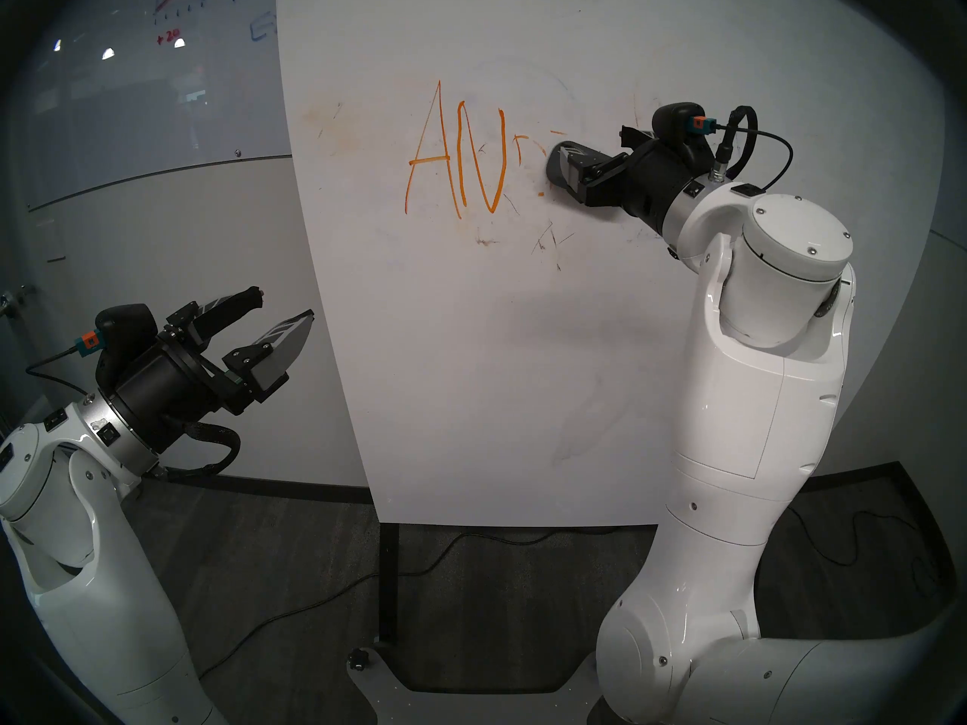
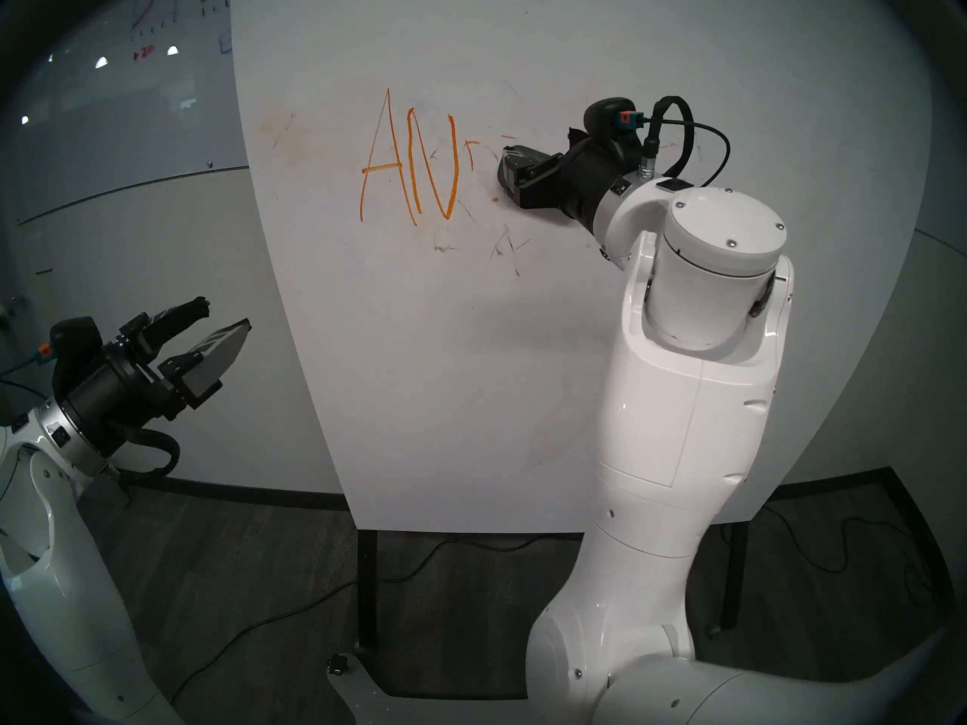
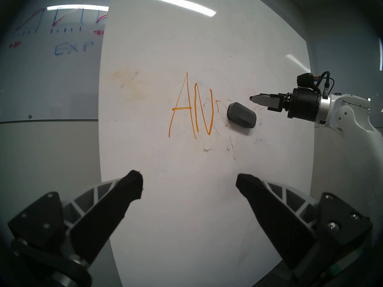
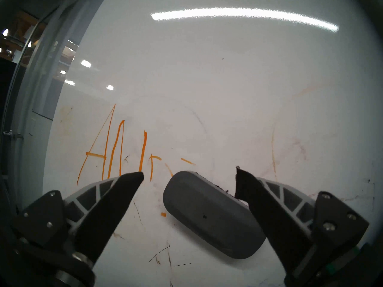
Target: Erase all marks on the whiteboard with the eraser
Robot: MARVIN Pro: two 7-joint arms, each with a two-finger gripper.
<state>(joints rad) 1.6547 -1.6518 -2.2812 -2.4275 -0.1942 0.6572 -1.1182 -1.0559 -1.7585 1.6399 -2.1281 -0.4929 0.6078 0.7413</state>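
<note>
Whiteboard [image 1: 471, 368] work runs left to right for us: our left gripper [image 1: 277, 318] hangs spread and empty off the board's left edge, the orange marks [image 1: 455, 153] "AN" stand whole mid-board, and beside them only scraps of the following letters remain. Just right of those scraps the eraser [image 3: 241, 117] clings tilted to the board, while our right gripper [image 4: 189, 182] stands wide and released, holding nothing. We judge the eraser light, stiff-shelled and probably magnetic, best pinched across its long flanks; nothing blocks it, and the graph-covered glass wall board [image 1: 157, 80] behind is not ours to wipe.
</note>
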